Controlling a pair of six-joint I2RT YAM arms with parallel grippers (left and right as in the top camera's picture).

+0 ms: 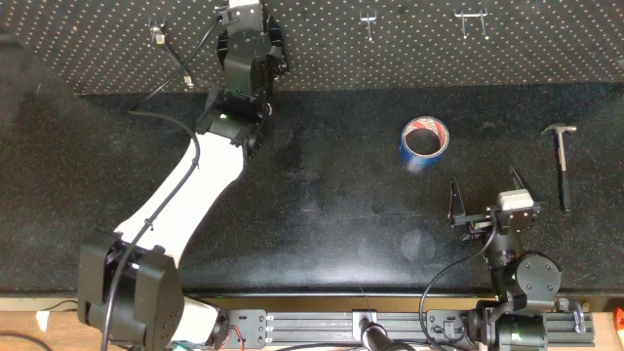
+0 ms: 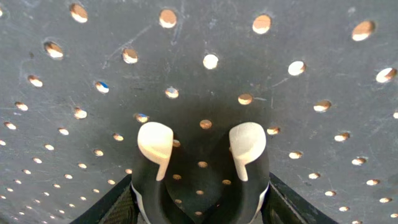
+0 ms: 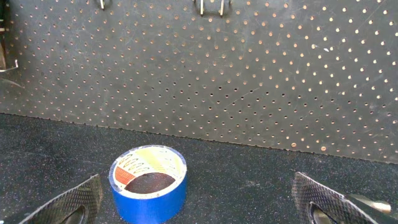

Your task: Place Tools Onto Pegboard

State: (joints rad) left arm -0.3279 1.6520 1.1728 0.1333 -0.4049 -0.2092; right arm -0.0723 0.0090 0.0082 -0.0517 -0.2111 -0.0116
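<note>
Pegboard (image 1: 439, 49): dark perforated panel, upright along the far edge of the table (image 1: 322, 185), which is black and matte. Left arm (image 1: 195, 185): white-bodied, reaching from the near left corner to the far left part of the pegboard. Its tool (image 1: 252, 39) is right up against the panel, its fingers (image 2: 118, 200) pressed on the sides of a black forked clamp (image 2: 199, 186). The clamp's two cream tips (image 2: 155, 144) stand apart and point at the holes. Right arm (image 1: 517, 273): folded low at the near right. Its tool (image 1: 485, 203) has its fingers spread wide with nothing between them. Tape roll (image 1: 425, 142): blue, lying flat on the table with its core opening upward, beyond the right tool and a little to its left, apart from it. Hammer (image 1: 562, 166): lying on the table at far right, head toward the pegboard, to the right of the right tool. Metal hooks (image 1: 369, 21): several on the pegboard's far part, bare.
</note>
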